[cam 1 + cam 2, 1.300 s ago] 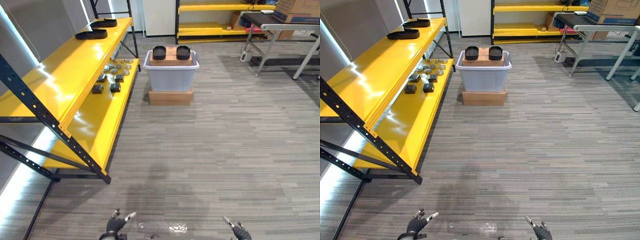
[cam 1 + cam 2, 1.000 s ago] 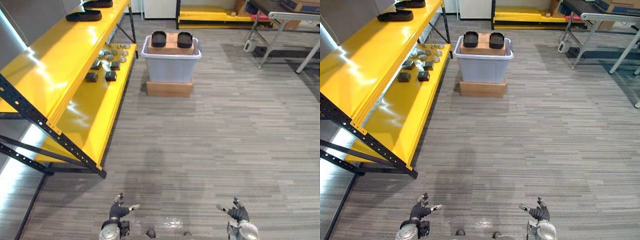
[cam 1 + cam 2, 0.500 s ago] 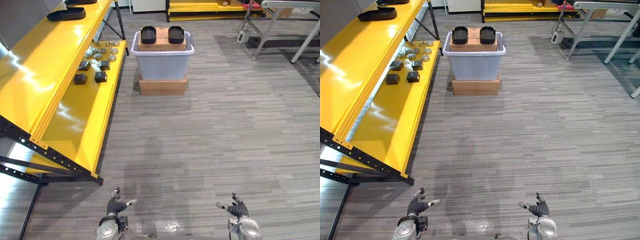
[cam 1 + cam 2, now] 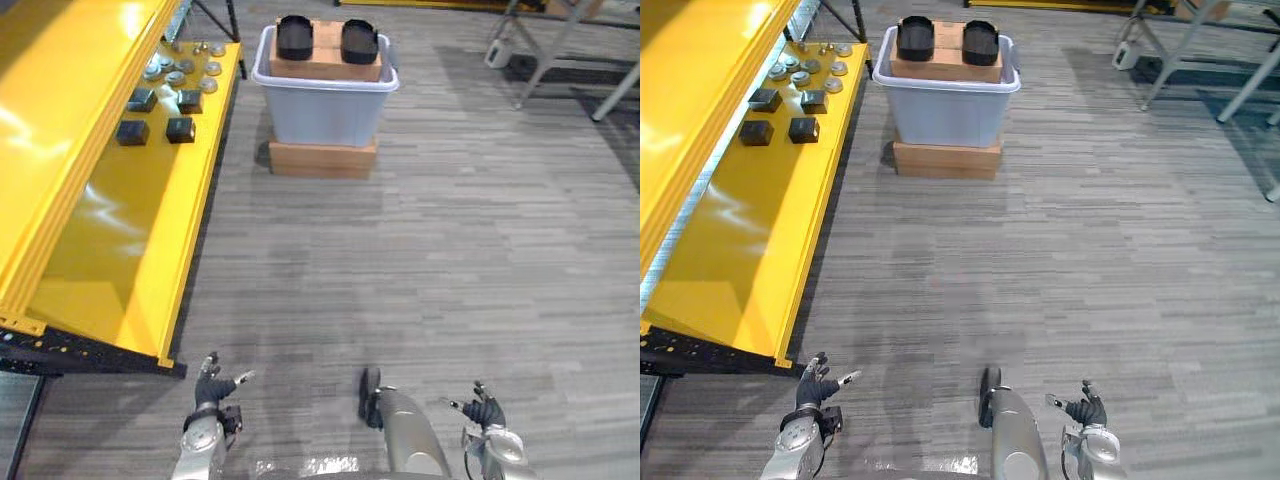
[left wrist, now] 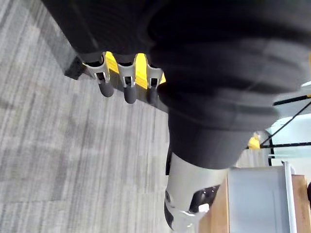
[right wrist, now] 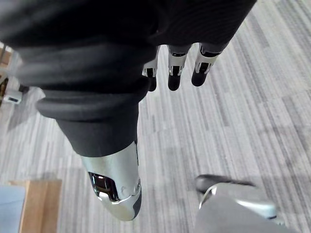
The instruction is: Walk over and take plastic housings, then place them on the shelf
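Down low, the left hand (image 4: 210, 384) and the right hand (image 4: 486, 410) hang with fingers loose and spread, holding nothing. Under them lies a grey floor (image 4: 450, 260) with thin stripes, and there is lots of room to walk. Along the left runs a shiny yellow shelf (image 4: 110, 230) with a long straight edge. Small dark blocks (image 4: 180, 129) and round silver bits (image 4: 178, 76) sit on it. Farther off, a smooth grey tub (image 4: 325, 108) stands on a flat brown box (image 4: 322, 158). The two black plastic housings (image 4: 294, 36), rounded like cups, rest side by side on a brown carton (image 4: 325, 65) in the tub.
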Motion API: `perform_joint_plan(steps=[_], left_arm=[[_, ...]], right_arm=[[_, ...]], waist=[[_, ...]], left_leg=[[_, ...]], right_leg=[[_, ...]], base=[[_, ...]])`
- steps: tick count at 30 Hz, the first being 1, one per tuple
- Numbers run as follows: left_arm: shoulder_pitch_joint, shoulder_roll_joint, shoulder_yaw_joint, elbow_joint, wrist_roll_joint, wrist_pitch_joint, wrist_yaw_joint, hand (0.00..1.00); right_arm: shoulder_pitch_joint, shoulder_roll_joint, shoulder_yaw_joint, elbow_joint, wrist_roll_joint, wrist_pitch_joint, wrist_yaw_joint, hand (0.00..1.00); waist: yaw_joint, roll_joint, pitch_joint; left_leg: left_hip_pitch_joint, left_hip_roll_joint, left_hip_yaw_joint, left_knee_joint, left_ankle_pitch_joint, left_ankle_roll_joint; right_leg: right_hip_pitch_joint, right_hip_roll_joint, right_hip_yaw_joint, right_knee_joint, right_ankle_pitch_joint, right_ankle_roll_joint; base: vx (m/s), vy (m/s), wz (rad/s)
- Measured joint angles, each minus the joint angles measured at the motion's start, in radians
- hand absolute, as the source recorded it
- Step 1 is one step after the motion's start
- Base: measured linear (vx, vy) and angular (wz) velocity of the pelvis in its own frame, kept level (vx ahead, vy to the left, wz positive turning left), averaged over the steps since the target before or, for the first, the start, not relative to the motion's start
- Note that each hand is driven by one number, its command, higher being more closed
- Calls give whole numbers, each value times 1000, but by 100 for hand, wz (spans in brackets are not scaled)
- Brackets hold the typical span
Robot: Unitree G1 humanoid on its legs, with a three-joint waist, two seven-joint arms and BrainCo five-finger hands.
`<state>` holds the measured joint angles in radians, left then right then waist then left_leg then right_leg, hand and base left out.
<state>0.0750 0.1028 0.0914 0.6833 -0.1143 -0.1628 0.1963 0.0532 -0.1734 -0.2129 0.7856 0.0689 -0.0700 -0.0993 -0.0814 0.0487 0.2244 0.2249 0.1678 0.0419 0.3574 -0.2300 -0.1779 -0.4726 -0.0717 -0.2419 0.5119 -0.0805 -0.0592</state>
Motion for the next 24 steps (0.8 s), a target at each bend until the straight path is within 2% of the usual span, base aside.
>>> perform_joint_plan(steps=[1, 2, 3, 4, 5, 6, 8, 9, 10, 11, 12, 13, 14, 15, 16, 17, 18, 19, 20, 21, 22, 23, 24], left_arm=[[0, -7, 0, 15, -1, 0, -1, 0], [5, -12, 0, 21, -1, 0, -1, 0], [22, -18, 0, 21, -2, 0, -3, 0], [35, -18, 0, 23, -1, 0, -4, 0], [39, -20, -1, 24, -2, 0, -5, 0], [43, -21, -1, 23, -3, 0, -14, 0], [49, -22, -1, 21, -11, 0, -21, 0], [52, -22, -1, 13, -11, 0, -20, 0], [59, -27, -1, 11, -11, 1, -20, 0], [62, -31, -1, 11, -11, 1, -20, 0], [61, -40, -1, 12, -11, 1, -20, 0], [64, -57, -3, 12, -11, 1, -18, 0], [63, -59, -2, 18, -11, 2, -18, 0], [63, -52, 0, 23, -12, 3, -18, 0], [66, -46, 4, 23, -12, 3, -18, 0], [58, -48, 6, 22, -13, 2, -19, 0], [55, -51, 7, 22, -14, 2, -19, 0], [59, -50, 8, 24, -24, 2, -19, 0], [66, -43, 13, 33, -31, 3, -19, 0], [66, -38, 13, 40, -31, 7, -19, 0], [62, -29, 10, 42, -31, 13, -18, 0], [61, -21, 8, 41, -31, 13, -17, 0], [62, -18, 7, 41, -31, 13, -16, 0]], right_arm=[[2, -2, 10, 2, 0, 0, 7, 0], [5, -4, 22, 2, 0, 0, 9, 0], [7, -5, 39, 2, 2, -2, 11, 0], [7, -3, 54, 4, 3, -7, 11, 0], [8, -3, 55, 7, 7, -13, 11, 0], [11, -5, 53, 10, 19, -21, 10, 0], [8, -12, 51, 16, 30, -23, 8, 0], [-3, -9, 41, 21, 39, -22, 7, 0], [-10, -1, 20, 27, 39, -20, 6, 0], [-11, 0, 14, 26, 39, -21, 6, 0], [-10, 0, 4, 26, 39, -21, 4, 0], [-6, -6, -6, 27, 39, -21, -11, 0], [-6, -8, -5, 39, 39, -20, -14, 0], [-8, 3, -3, 54, 39, -19, -15, 0], [-3, 17, -2, 54, 39, -18, -15, 0], [12, 21, 2, 58, 38, -18, -14, 0], [12, 20, 3, 60, 37, -18, -13, 0], [13, 25, 2, 72, 37, -17, -11, 0], [25, 37, 1, 75, 37, -11, -10, 0], [32, 42, 1, 75, 35, -9, -9, 0], [50, 50, 7, 75, 26, -8, -5, 0], [58, 50, 21, 75, 17, -5, -4, 0], [58, 50, 27, 75, 14, -5, -4, 0]], waist=[[1, 7, 7], [6, 9, 12], [14, 17, 21], [24, 11, 25], [35, 4, 30], [44, -18, 37], [58, -31, 43], [68, -30, 48], [78, -43, 60], [83, -44, 63], [96, -32, 62], [105, -9, 56], [104, 6, 57], [106, -4, 52], [110, -27, 37], [102, -56, 18], [100, -59, 17], [103, -77, 18], [100, -102, 18], [94, -112, 19], [92, -120, 19], [92, -116, 20], [91, -113, 20]], left_leg=[[-75, 24, -10, 194, 117, 14], [-113, 44, -12, 297, 188, 16], [-199, 103, 5, 527, 202, 36], [-272, 141, 47, 695, 146, 76], [-307, 143, 66, 736, 120, 92], [-372, 128, 97, 741, 79, 105], [-475, 75, 126, 638, 32, 106], [-524, 23, 128, 497, 16, 109], [-545, -37, 113, 287, 22, 102], [-549, -66, 96, 169, 36, 93], [-551, -99, 68, -3, 76, 78], [-577, -114, 28, -174, 118, 51], [-600, -107, 15, -161, 161, 72], [-595, -116, 16, -129, 236, 106], [-590, -139, 19, -130, 287, 147], [-598, -167, 24, -117, 312, 180], [-601, -172, 29, -97, 305, 191], [-589, -183, 52, -65, 253, 216], [-548, -208, 60, -40, 198, 224], [-522, -221, 55, -27, 169, 235], [-464, -239, 43, -8, 117, 243], [-389, -242, 37, -12, 83, 254], [-349, -241, 29, -23, 68, 257]], right_leg=[[68, 12, -14, -22, -43, -7], [115, 25, -21, -53, -53, -15], [226, 69, -31, -134, -60, -23], [335, 97, -28, -211, -61, -34], [383, 104, -25, -250, -63, -36], [464, 107, -16, -318, -63, -37], [549, 108, -4, -392, -63, -38], [592, 103, 11, -429, -63, -38], [629, 97, 29, -456, -65, -34], [652, 94, 38, -471, -70, -26], [688, 92, 55, -499, -79, -13], [736, 114, 78, -540, -102, 9], [769, 125, 88, -547, -133, 19], [793, 113, 103, -541, -157, 34], [794, 83, 112, -513, -191, 53], [760, 47, 115, -435, -218, 73], [734, 34, 119, -373, -226, 86], [668, 5, 143, -194, -239, 112], [593, -29, 164, 40, -214, 176], [555, -46, 170, 163, -170, 248], [477, -81, 174, 395, -111, 312], [416, -111, 148, 545, -143, 248], [392, -121, 124, 579, -160, 216]], base=[[467, -282, 26], [580, -320, 23], [558, -274, -1], [548, -251, -6], [515, -229, -9], [484, -198, -2], [466, -152, -13], [545, -68, -43], [454, -44, -50], [462, 16, -51], [460, 104, -53], [547, 152, -57], [563, 218, -52], [406, 178, -32], [671, 210, -17], [577, 145, -5], [696, 176, -10], [571, 153, -12], [573, 153, -4], [580, 122, 17], [590, 90, 29], [585, 73, 27], [569, 54, 23]])
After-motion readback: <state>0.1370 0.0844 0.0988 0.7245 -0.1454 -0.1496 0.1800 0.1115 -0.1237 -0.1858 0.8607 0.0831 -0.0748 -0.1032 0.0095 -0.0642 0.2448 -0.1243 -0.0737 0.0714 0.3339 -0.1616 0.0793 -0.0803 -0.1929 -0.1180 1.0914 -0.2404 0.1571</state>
